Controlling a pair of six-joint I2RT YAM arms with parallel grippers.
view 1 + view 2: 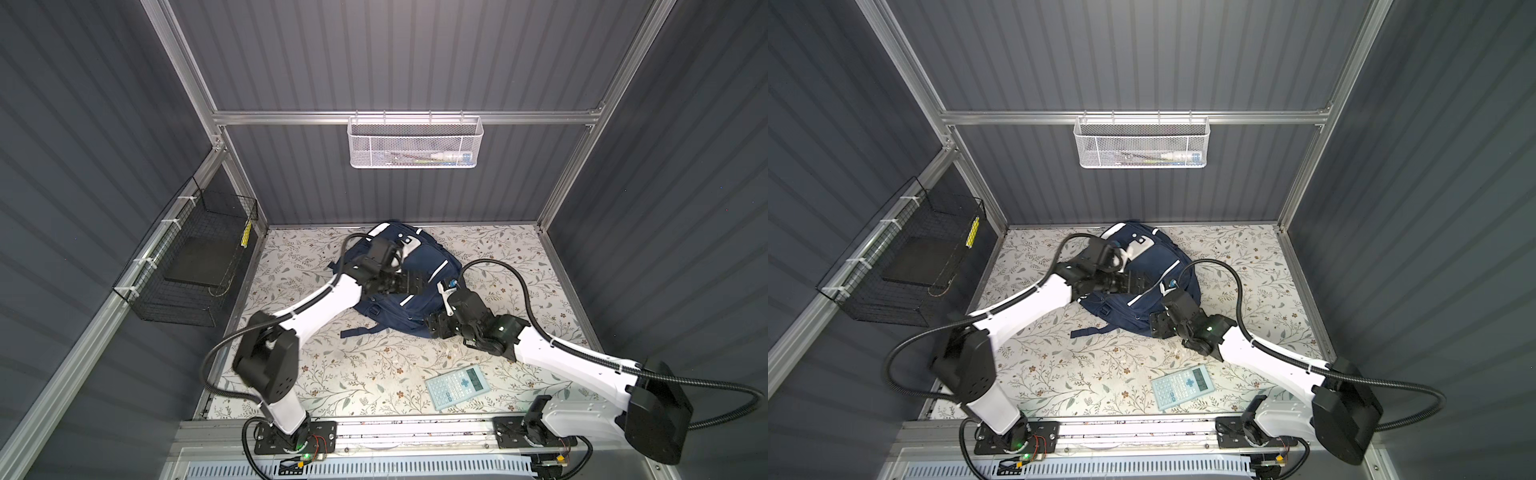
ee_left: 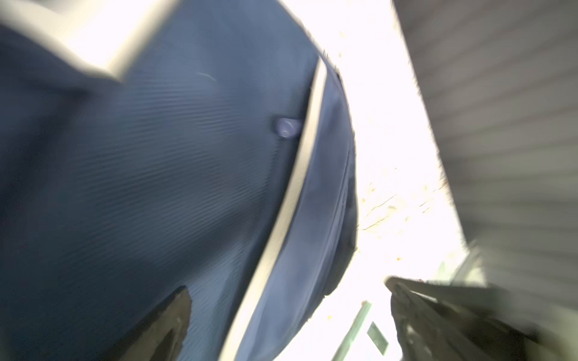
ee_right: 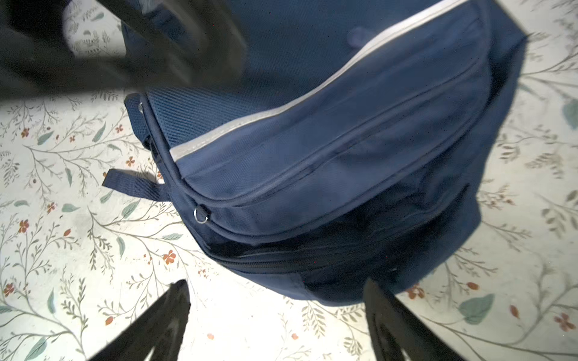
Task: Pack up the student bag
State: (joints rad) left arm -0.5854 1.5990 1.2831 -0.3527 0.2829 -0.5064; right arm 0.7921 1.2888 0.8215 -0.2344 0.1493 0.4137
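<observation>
Both arms stand nearest the lens, the left arm (image 1: 316,307) and the right arm (image 1: 573,361) reaching in over the floral surface (image 1: 332,374). Toward 12 o'clock on it lies the student bag (image 1: 399,318), navy with white stripes. On the walls, a black wire basket (image 1: 195,266) hangs at 9 o'clock and a white mesh basket (image 1: 415,141) at 12. At 5 o'clock lies a pale blue calculator (image 1: 457,386). Over the bag's middle, the left claw (image 2: 287,287) has its jaws spread wide, gripping nothing. At the bag's 5 o'clock edge, the right claw (image 3: 276,283) is likewise wide apart and empty.
</observation>
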